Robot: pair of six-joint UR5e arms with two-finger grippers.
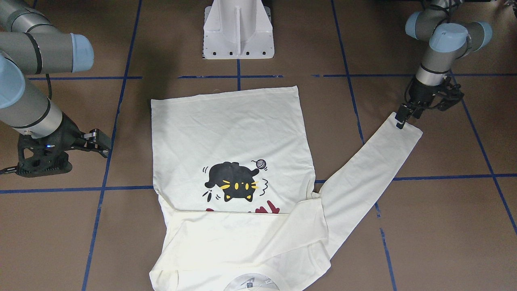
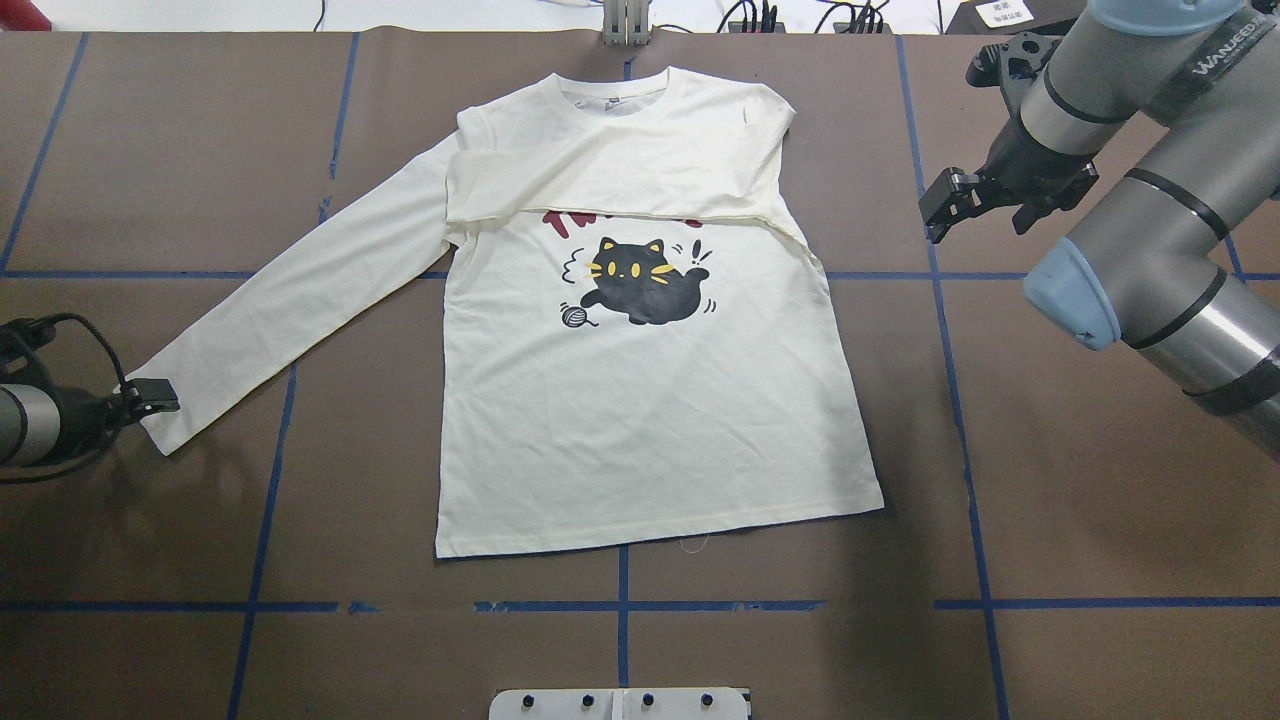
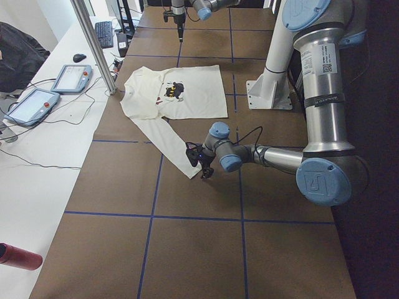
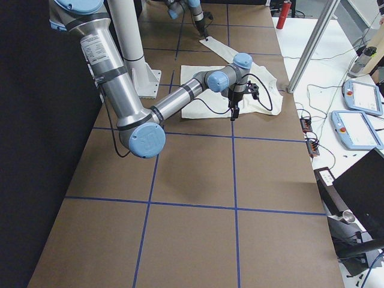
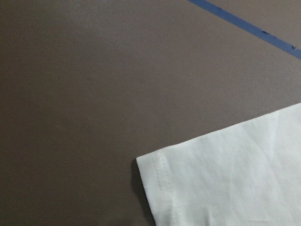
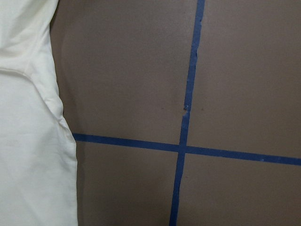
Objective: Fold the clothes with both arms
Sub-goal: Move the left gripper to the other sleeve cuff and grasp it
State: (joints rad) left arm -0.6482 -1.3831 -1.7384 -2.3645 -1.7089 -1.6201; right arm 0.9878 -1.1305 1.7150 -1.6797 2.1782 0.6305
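Across the brown blue-taped counter (image 2: 1000,500) the soft, limp cream-white long-sleeved shirt (image 2: 650,420) lies flat, likely best pinched at its outstretched cuff (image 2: 185,425), where the black left pincer (image 2: 150,398) touches, grip impossible to tell, while the right pincer (image 1: 103,144) hovers open.

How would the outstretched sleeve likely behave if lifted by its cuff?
Probably floppy: the sleeve lies flat and faintly wrinkled, so it should hang limp from the cuff. It is likely light, since the fabric looks thin. A pull could also drag the shirt, which nothing visibly pins down.
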